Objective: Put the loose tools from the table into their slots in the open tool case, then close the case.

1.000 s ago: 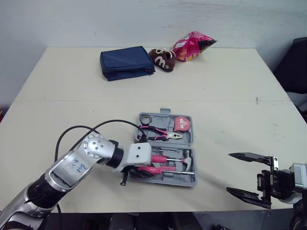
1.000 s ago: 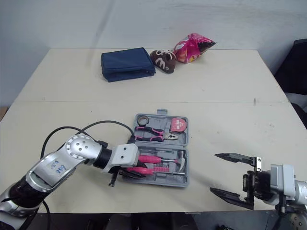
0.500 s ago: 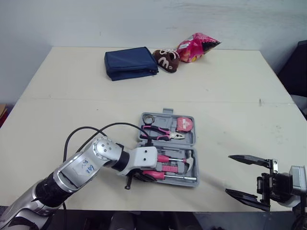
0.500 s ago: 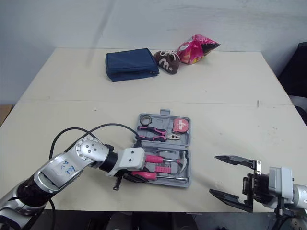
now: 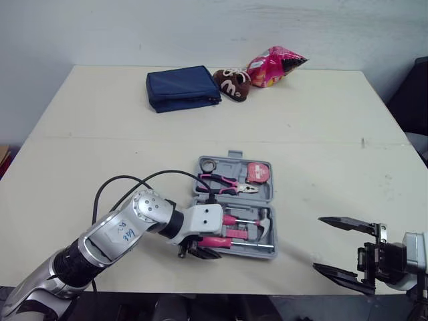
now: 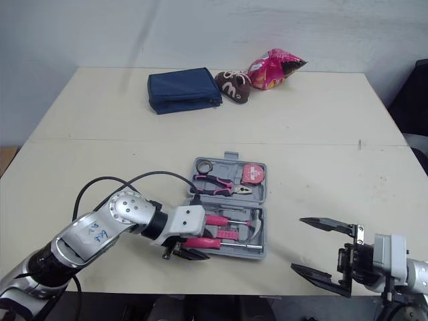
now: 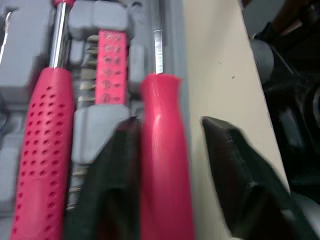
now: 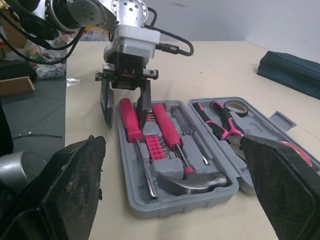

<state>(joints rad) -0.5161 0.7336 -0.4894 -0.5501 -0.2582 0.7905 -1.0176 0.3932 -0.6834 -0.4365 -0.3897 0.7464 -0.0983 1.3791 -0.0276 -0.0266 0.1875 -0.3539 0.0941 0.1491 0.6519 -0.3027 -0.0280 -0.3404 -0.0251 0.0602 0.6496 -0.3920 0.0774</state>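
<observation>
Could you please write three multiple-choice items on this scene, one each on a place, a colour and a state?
1. Where does the blue pouch lie? A) on a shelf B) near the table's far edge C) at its near edge
2. What colour is the tool case? A) grey B) yellow C) green
3. How is the right gripper? A) shut B) open C) folded away
Answers: B, it lies beside the brown plush at the far edge; A, its shell is grey; B, its jaws stand wide apart.
</observation>
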